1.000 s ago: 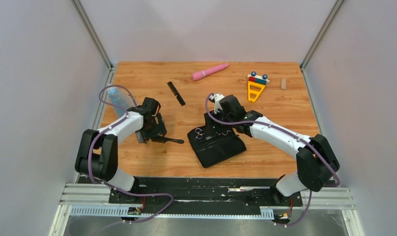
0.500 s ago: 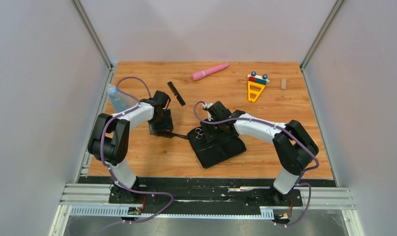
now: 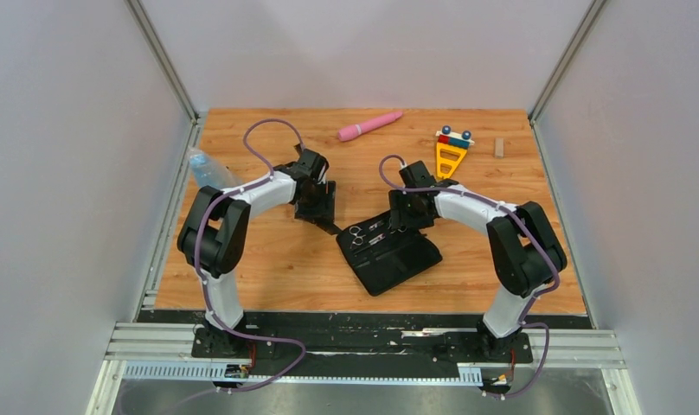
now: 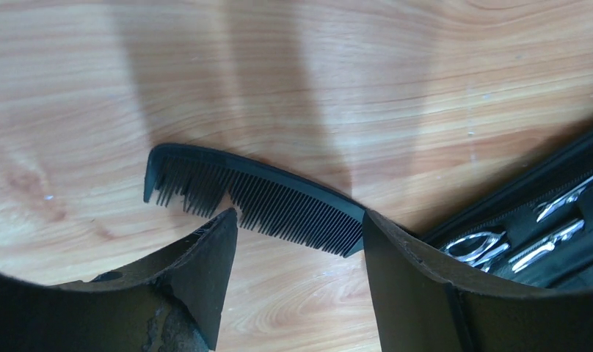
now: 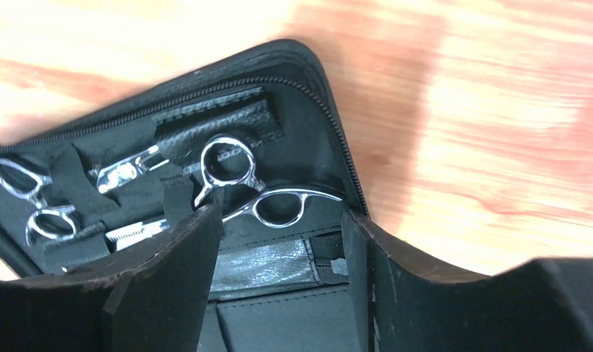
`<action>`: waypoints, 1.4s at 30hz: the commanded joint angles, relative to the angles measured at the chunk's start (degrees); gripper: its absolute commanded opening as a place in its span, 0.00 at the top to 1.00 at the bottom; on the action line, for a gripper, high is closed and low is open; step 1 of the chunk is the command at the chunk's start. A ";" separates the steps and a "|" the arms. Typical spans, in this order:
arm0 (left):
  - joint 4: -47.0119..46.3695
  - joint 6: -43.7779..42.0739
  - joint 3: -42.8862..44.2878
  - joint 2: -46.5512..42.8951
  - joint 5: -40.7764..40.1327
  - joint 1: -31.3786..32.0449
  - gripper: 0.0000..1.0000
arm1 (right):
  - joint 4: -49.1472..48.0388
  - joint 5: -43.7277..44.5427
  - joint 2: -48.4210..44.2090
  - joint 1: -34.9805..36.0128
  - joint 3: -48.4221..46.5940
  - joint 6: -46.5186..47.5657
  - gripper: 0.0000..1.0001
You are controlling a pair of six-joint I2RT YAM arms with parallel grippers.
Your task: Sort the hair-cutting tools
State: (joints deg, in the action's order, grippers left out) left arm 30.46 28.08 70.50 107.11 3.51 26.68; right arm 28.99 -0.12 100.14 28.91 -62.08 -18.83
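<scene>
One slim black plastic comb (image 4: 257, 202), fine-toothed, lies flat on the wood-grain bench (image 4: 352, 73), just beside the open black zip case (image 4: 521, 192). It sits crosswise under the spread left end effector (image 4: 299, 220); whether they touch is unclear. In the case, silver ring-handled scissors (image 5: 242, 180) and a second pair (image 5: 37, 192) sit under straps, below the spread, empty right end effector (image 5: 280, 213). Only the top view shows the pink wand (image 3: 369, 125).

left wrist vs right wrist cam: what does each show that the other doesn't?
Left wrist only: the black comb lying flat on the wood, just ahead of the open left gripper. Right wrist only: the open right gripper over the black case, plus the case's rounded zip corner. Both: that open case, the silver scissors strapped inside it, and the wooden table.
</scene>
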 commanded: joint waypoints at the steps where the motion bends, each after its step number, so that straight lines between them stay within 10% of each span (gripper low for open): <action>1: -1.87 -2.59 0.48 3.65 4.36 1.32 0.27 | 2.25 5.55 0.32 -4.06 0.79 -0.38 0.37; 19: 4.96 2.51 -4.82 -24.99 -7.94 -8.25 0.01 | 2.50 -4.03 -9.97 2.68 -4.49 6.14 0.35; 42: 9.70 -10.51 -12.75 -54.30 -27.71 -14.35 0.00 | 4.65 -3.26 22.25 17.58 -34.83 21.40 0.36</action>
State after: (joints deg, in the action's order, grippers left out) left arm 42.15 19.49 58.89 54.83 -17.98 12.62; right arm 33.32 -3.66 119.72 45.21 -92.20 -0.32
